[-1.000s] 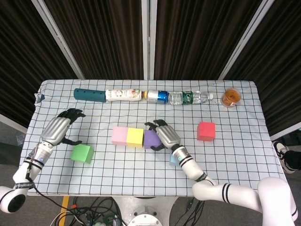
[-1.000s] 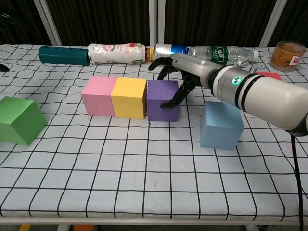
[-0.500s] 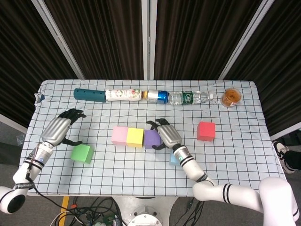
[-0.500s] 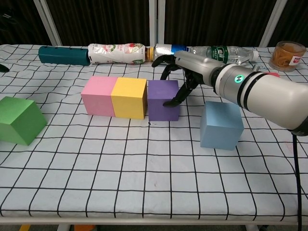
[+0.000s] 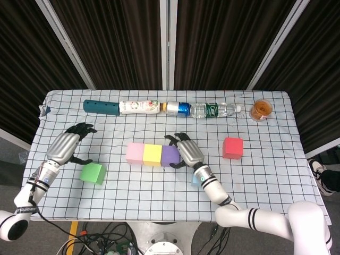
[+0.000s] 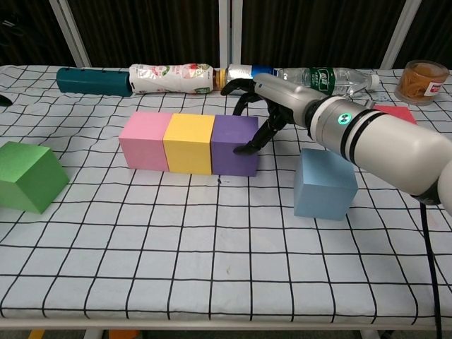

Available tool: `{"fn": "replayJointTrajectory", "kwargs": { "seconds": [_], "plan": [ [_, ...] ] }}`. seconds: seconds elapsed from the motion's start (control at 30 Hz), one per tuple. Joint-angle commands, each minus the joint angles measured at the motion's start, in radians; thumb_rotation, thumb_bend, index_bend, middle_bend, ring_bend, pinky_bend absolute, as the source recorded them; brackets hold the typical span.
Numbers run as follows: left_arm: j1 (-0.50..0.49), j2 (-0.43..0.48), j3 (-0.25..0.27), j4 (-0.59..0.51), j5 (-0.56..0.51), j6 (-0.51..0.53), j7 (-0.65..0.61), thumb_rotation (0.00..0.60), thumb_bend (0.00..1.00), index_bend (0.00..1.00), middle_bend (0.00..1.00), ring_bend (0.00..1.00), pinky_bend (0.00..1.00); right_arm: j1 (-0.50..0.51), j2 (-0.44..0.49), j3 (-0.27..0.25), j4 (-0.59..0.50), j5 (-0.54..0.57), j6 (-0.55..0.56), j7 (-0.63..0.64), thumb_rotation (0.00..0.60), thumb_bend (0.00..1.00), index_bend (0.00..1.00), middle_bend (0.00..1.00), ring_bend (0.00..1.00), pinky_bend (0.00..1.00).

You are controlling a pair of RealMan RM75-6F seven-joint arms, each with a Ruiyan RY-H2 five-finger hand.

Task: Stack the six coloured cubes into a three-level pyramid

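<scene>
purple cube (image 6: 234, 145) against right hand (image 6: 272, 106) fingertips

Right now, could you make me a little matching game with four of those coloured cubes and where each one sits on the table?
Cubes:
1. purple cube
2. green cube
3. red cube
4. yellow cube

Places:
A. middle of the row of three
B. alone on the robot's right side, short of the orange cup
C. end of the row, with the right hand at its side
D. by the left hand, apart from the row

Pairs: 1-C, 2-D, 3-B, 4-A
</scene>
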Motion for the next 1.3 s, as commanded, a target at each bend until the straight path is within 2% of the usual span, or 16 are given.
{"fn": "replayJointTrajectory", "kwargs": {
  "seconds": [0.03,0.4,0.63,0.9,1.1,1.3],
  "plan": [
    [-0.001,-0.001,0.000,0.002,-0.001,-0.002,-0.001,0.600,0.07,0.21,0.09,0.06,0.13,0.001,-0.004,0.003,0.005,-0.002,0.001,0.002,0.600,0.12,0.12,0.35,0.06,0.05],
    [-0.001,-0.002,0.000,0.006,0.000,-0.003,-0.009,0.600,0.07,0.21,0.09,0.06,0.13,0.004,-0.018,0.008,0.018,-0.006,-0.007,0.012,0.600,0.12,0.13,0.35,0.06,0.05],
    [0.001,-0.004,0.000,0.007,0.000,0.001,-0.009,0.600,0.07,0.21,0.09,0.06,0.13,0.002,-0.016,0.007,0.013,-0.008,-0.011,0.013,0.600,0.11,0.10,0.29,0.05,0.05],
    [0.000,-0.003,0.000,0.005,0.001,0.000,-0.006,0.600,0.07,0.21,0.09,0.06,0.13,0.000,-0.010,0.003,0.003,-0.002,-0.017,0.005,0.600,0.11,0.08,0.26,0.05,0.05],
    [-0.001,0.009,-0.001,-0.006,0.000,0.002,0.006,0.600,0.08,0.21,0.09,0.06,0.13,-0.021,0.059,0.005,-0.083,-0.013,0.004,-0.006,0.600,0.11,0.03,0.18,0.01,0.01],
    [0.008,0.021,0.007,-0.013,0.021,0.014,0.006,0.600,0.07,0.21,0.09,0.06,0.13,-0.081,0.199,0.012,-0.231,-0.039,0.079,-0.010,0.600,0.11,0.03,0.18,0.01,0.01]
  ]
}}
